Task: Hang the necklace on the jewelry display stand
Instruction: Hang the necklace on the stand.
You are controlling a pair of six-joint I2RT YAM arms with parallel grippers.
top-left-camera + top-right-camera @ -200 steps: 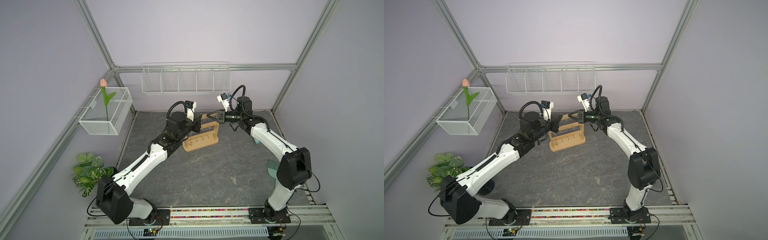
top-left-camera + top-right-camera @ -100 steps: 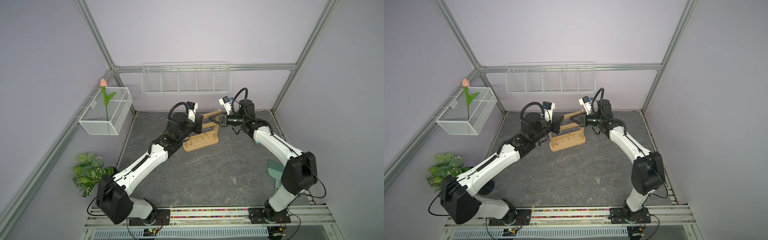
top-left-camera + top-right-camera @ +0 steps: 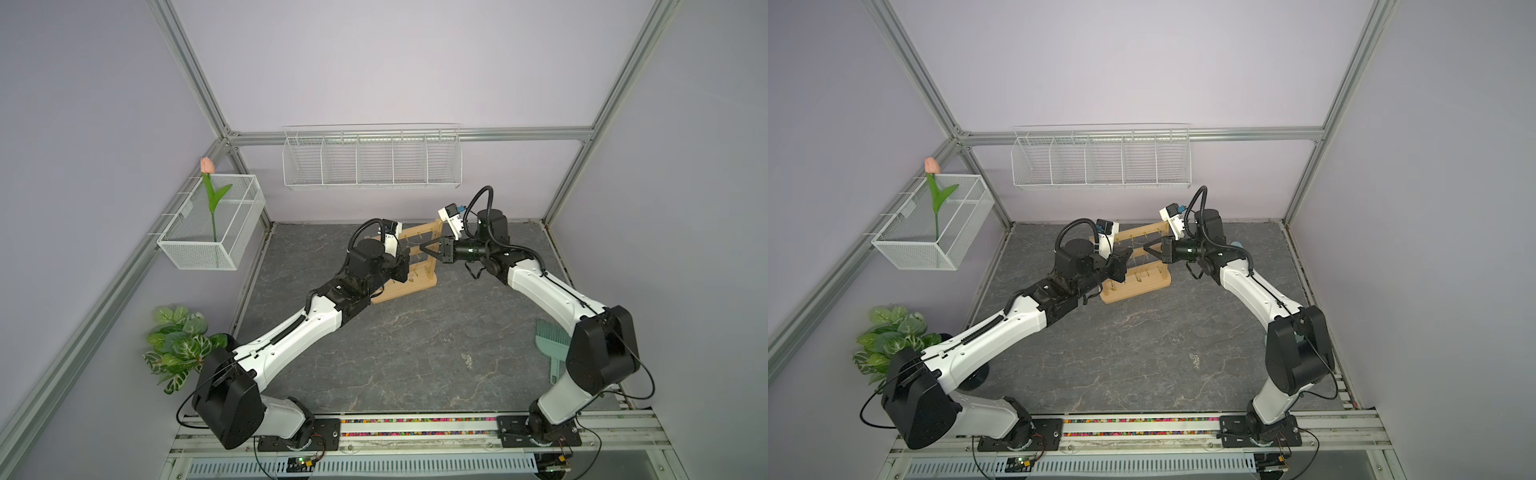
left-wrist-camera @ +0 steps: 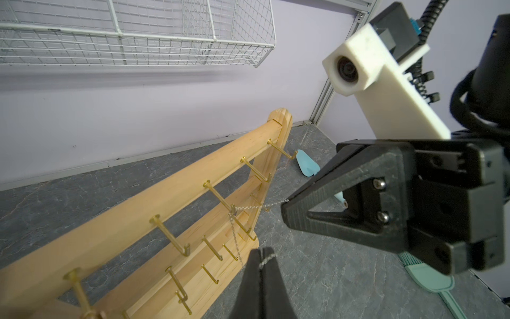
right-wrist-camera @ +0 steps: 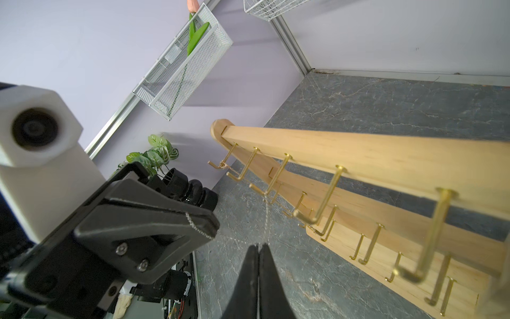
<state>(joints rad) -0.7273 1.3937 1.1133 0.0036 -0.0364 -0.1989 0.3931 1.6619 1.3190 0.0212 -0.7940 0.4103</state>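
Inventory, counted from my console.
I count one stand (image 3: 417, 286) with three bars (image 5: 358, 154), one necklace (image 4: 235, 234), two grippers (left gripper (image 4: 260, 252), right gripper (image 5: 259, 247)), two baskets (wire basket (image 3: 372, 160), mesh basket (image 3: 208, 249)), one tulip (image 3: 207, 165), one plant (image 3: 178, 345), one brush (image 3: 550, 338).

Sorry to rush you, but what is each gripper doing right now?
The left gripper is closed, pinching the necklace.
The right gripper is closed, pinching the necklace too.

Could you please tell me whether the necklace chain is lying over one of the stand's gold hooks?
Yes, in the left wrist view the necklace chain bends over a top-bar gold hook of the stand.
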